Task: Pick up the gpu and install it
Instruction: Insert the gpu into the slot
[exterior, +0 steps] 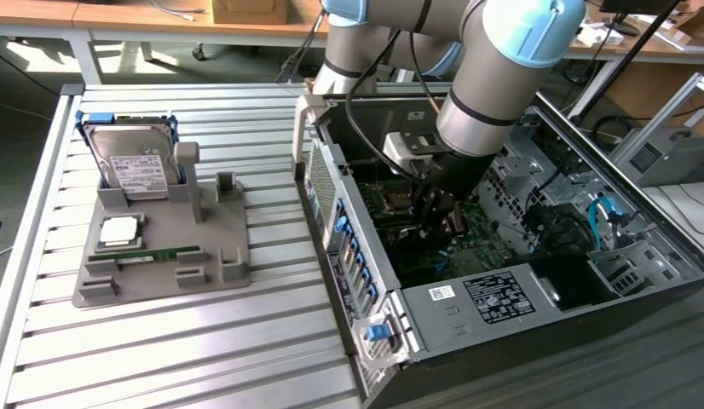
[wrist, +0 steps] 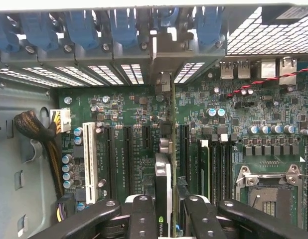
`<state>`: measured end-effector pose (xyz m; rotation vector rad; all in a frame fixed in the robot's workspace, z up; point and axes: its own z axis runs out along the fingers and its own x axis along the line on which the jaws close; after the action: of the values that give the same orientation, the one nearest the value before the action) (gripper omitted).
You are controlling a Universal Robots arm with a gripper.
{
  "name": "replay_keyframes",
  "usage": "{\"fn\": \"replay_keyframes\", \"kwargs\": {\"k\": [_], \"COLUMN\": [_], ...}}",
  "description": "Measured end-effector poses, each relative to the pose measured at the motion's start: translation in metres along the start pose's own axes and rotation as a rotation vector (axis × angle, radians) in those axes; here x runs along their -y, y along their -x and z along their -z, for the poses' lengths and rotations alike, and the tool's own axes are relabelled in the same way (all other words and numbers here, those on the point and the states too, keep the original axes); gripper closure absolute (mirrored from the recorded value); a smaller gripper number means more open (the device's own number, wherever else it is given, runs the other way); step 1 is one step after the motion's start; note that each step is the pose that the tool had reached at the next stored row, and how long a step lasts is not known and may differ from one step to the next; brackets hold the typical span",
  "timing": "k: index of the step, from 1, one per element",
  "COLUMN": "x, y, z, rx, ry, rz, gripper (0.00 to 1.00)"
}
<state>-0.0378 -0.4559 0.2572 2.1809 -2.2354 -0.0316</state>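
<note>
While gripper-held (wrist: 163,219), gpu (wrist: 163,184) edge-on, bracket toward rear slots (wrist: 119,74).

A grey holder (exterior: 158,264) sits on the slatted table (exterior: 193,358), well off to the exterior view's left of the end effector. In it stand a hard drive (exterior: 136,166), a processor chip (exterior: 119,230) and a green memory stick (exterior: 158,255). Below the end effector lie a white slot (wrist: 88,154) and a braided cable bundle (wrist: 32,127).
</note>
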Motion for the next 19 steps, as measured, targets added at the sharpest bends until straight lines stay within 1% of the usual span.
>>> {"fn": "replay_keyframes", "kwargs": {"k": [2,4,5,7,9,12,14,19], "x": [0.0,0.0,0.0,-0.0001,0.0,0.0,-0.0002,-0.0009], "y": [0.0,0.0,0.0,0.0,0.0,0.0,0.0,0.001], "z": [0.0,-0.0007,-0.0004,0.0,0.0,0.0001,0.0054,0.0287], "rx": [0.0,0.0018,0.0009,-0.0001,0.0001,-0.0004,-0.0008,-0.0005], "ry": [0.0,-0.0004,-0.0002,0.0001,0.0,0.0001,0.0,-0.0015], "rz": [0.0,0.0,0.0,0.0,0.0,0.0,0.0,0.0], "gripper": [0.73,0.72,0.67,0.67,0.54,0.54,0.54,0.54]}}
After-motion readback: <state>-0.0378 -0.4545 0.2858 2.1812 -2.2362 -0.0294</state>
